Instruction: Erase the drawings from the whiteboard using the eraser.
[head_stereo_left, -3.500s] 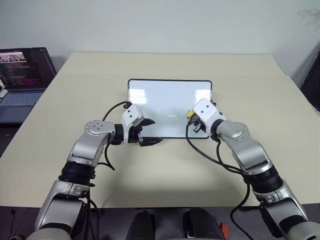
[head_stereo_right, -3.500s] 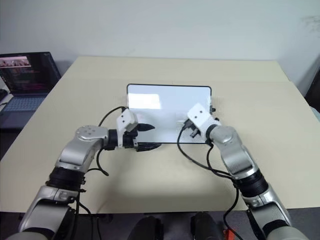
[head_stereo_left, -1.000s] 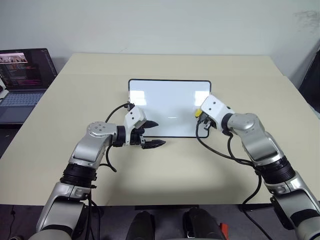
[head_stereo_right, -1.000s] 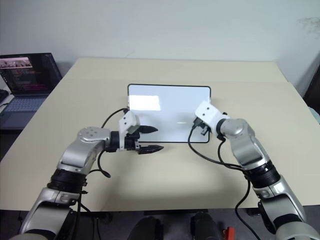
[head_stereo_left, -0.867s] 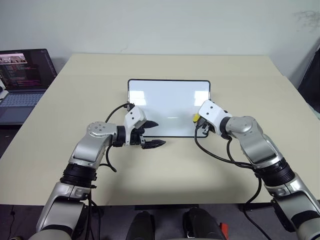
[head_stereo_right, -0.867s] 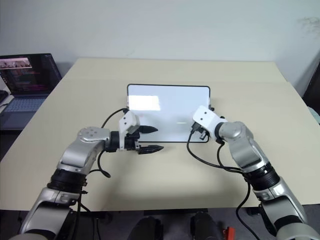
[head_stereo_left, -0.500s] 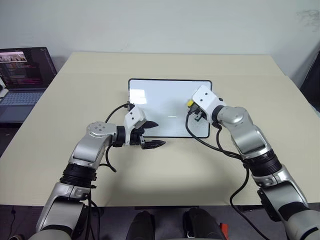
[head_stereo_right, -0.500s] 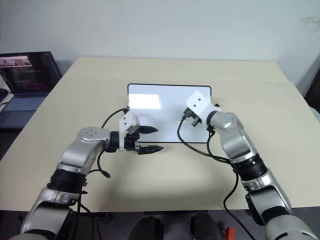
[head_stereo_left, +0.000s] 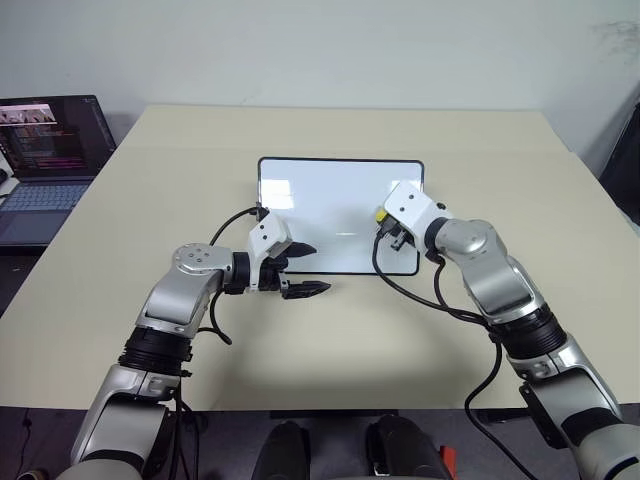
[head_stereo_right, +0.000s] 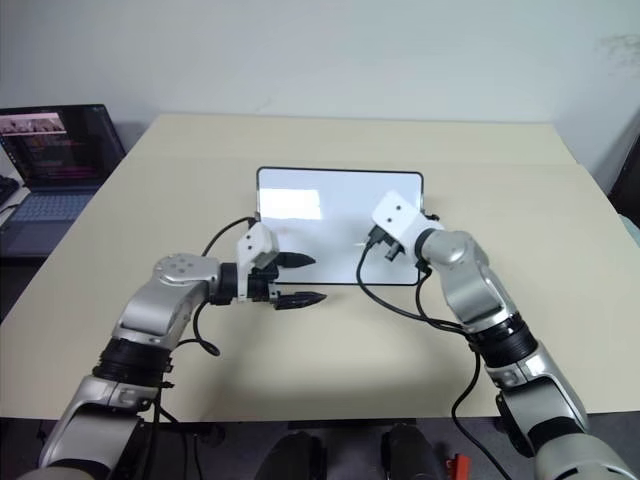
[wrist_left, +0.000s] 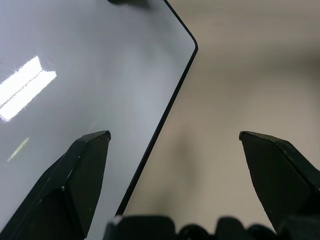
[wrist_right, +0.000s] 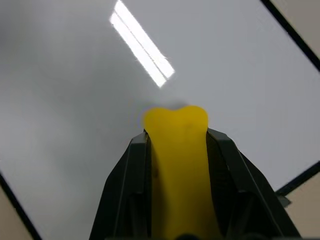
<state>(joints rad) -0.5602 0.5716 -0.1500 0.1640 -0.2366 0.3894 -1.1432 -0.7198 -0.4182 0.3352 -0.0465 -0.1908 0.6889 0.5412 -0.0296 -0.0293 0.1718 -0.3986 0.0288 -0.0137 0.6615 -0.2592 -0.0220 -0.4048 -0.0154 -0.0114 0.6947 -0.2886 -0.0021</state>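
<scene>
Whiteboard (head_stereo_left: 330, 205): mid-bench, surface looks clean, no drawings visible.
Right end effector (wrist_right: 175, 125): clamped on eraser (wrist_right: 177, 165), over whiteboard's right part.
Left end effector (head_stereo_left: 300, 268): fingers apart, at whiteboard's near-left corner.
Risk: unpinned whiteboard slides under wiping.

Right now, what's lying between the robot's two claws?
Just bare whiteboard: the head views show nothing else between the open left gripper and the right gripper clamping the yellow eraser.

Right pincer (wrist_right: 176, 150) clamped on yellow eraser (wrist_right: 178, 165), squeezed at the middle, over glossy whiteboard (wrist_right: 75, 100); black frame visible at corners.
</scene>
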